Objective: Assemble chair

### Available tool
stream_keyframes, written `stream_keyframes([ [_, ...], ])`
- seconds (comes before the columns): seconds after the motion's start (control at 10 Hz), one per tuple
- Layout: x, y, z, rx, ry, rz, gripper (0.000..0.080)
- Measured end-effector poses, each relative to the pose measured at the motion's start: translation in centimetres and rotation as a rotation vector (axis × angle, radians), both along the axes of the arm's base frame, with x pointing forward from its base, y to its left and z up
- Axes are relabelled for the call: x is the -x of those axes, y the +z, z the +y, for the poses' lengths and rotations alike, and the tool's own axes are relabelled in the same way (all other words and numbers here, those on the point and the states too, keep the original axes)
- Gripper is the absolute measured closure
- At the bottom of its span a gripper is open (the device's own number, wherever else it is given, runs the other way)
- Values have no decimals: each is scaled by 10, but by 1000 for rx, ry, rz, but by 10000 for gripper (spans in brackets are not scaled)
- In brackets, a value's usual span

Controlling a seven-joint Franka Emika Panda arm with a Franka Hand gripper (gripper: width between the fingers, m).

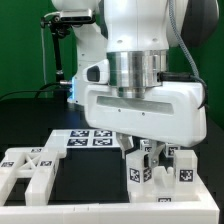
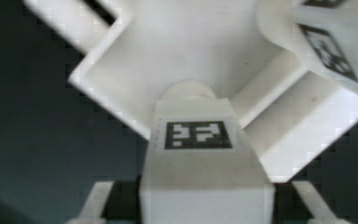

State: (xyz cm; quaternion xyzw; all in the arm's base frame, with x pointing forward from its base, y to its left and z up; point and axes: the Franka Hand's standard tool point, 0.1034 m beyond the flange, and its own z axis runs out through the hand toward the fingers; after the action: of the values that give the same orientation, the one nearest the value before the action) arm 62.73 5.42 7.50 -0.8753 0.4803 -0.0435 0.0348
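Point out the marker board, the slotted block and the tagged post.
marker board [image 1: 88, 138], exterior view, tagged top.
slotted block [image 1: 22, 162], exterior view, top face.
tagged post [image 2: 197, 134], wrist view, its tag.

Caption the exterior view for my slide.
Gripper clamped on a tagged chair post, more chair pieces alongside, marker board behind.

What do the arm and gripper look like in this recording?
The arm is glossy white with rounded shells, ending in a ribbed silver metal collar. Below it the gripper has a wide, boxy white body with rounded corners. A thin black cable runs beside the wrist. No markings show on it.
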Motion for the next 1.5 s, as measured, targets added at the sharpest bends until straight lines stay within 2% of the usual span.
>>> stream_keyframes([
  [0.2,1,0,0,-21,-207,32,512],
  [0.4,1,-1,-1,-31,-263,32,512],
  [0.5,1,-1,-1,-30,-254,32,456],
  [0.6,0,0,-1,-25,-203,26,267],
  [0.7,0,-1,-2,-16,-139,20,267],
  [0.8,-1,1,-1,-4,-41,18,186],
  [0.9,-2,1,-1,7,58,14,157],
  [1.2,-2,1,-2,26,230,11,152],
  [1.5,-2,1,-5,60,523,10,151],
])
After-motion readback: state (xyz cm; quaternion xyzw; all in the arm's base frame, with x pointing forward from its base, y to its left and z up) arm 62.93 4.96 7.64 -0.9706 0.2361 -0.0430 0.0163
